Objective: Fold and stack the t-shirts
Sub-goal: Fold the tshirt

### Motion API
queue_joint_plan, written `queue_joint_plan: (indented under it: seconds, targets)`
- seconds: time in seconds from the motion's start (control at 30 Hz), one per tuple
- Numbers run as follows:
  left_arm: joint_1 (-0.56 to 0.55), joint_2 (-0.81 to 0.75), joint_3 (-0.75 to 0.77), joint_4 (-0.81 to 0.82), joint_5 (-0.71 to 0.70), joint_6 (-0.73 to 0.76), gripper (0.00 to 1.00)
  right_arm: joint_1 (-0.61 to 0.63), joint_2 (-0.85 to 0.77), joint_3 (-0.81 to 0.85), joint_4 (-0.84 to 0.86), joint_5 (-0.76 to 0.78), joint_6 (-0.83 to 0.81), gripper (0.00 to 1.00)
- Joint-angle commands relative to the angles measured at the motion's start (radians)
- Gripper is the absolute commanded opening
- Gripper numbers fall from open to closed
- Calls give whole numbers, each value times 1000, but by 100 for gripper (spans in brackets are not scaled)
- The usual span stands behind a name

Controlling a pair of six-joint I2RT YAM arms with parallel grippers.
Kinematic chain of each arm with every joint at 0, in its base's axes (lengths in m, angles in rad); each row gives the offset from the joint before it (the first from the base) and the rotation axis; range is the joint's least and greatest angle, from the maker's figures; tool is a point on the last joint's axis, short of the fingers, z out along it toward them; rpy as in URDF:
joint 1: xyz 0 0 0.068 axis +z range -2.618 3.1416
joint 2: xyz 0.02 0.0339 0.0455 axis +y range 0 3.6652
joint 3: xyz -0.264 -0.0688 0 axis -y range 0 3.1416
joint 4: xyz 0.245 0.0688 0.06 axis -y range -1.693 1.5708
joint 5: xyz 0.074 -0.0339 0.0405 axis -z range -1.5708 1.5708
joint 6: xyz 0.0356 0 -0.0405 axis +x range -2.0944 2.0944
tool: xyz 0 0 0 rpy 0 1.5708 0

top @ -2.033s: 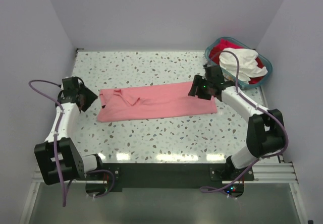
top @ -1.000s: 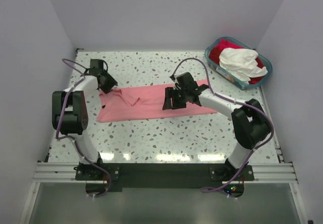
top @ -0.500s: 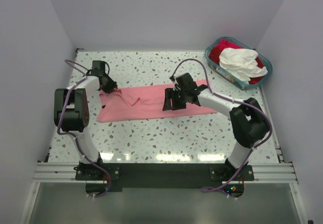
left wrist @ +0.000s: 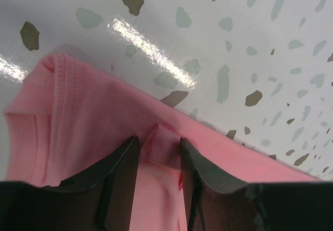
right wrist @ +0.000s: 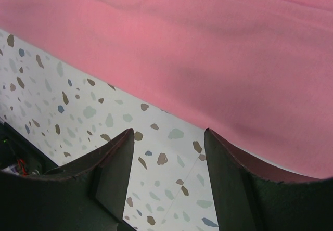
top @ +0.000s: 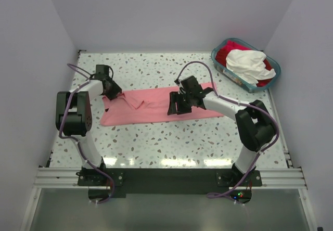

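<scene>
A salmon-pink t-shirt (top: pixel 156 106) lies flat as a long strip across the middle of the table. My left gripper (top: pixel 112 92) is down on its far left corner. In the left wrist view the jaws (left wrist: pixel 158 140) stand a little apart, astride a small raised fold of the pink cloth (left wrist: pixel 78 116). My right gripper (top: pixel 174 107) hovers open over the shirt's near edge at mid-length. Between its fingers only bare table shows, and the pink cloth (right wrist: pixel 208 49) lies just beyond the tips. A white t-shirt (top: pixel 248 62) and a red one (top: pixel 225 50) are bundled in the basket.
The teal-blue plastic basket (top: pixel 244 87) stands at the back right corner of the speckled table (top: pixel 156 142). White walls close in the left, back and right sides. Both arm bases sit on the black rail at the near edge.
Two seconds ago the left arm was off the shirt's left end and the right gripper at its right end. Both have since swung onto the shirt and barely moved in the last second.
</scene>
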Motion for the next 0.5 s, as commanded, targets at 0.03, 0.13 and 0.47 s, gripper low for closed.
queue_joint_plan:
  seconds: [0.03, 0.13, 0.47]
  targets:
    - [-2, -39, -12, 35, -12, -4, 41, 9, -3, 14, 29, -29, -12, 60]
    - [-4, -38, -1, 39, -14, -1, 36, 9, -6, 9, 27, -29, -10, 60]
    - [-4, -56, 45, 28, -26, 17, 35, 12, -12, 2, 29, -25, -10, 60]
